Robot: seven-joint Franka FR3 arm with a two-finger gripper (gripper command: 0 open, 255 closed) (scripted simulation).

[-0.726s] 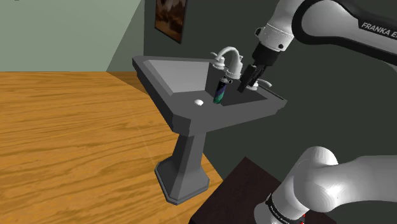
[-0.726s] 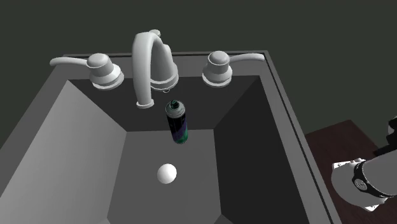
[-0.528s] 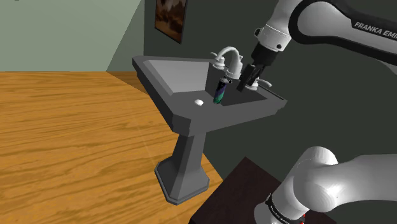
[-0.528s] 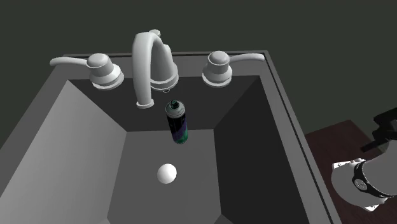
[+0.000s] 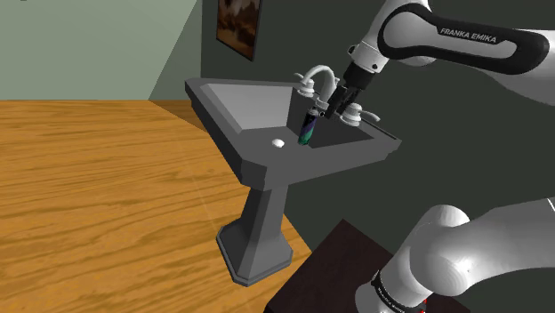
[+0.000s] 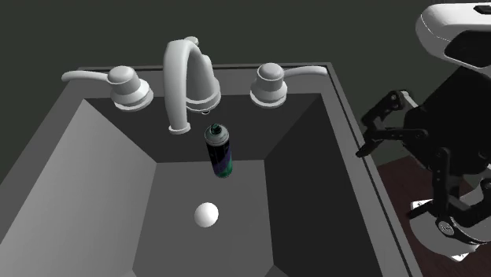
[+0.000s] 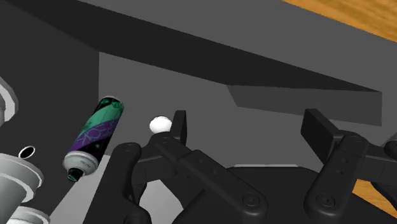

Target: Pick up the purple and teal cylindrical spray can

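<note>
Gripper (image 7: 248, 127) has moved over the sink (image 6: 86, 189), fingers spread and empty; spray can (image 7: 95, 135) lies beside them, ungrasped; whole pick remains.

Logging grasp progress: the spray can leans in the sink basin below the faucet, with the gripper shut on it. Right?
No: the wrist view shows the gripper open, clear of the spray can. The can does lean in the sink below the faucet.

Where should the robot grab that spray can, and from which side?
Probably around the middle of the spray can, fingers across its round body. It leans against the back of the sink under the faucet, so the open gripper should come from above and in front.
</note>
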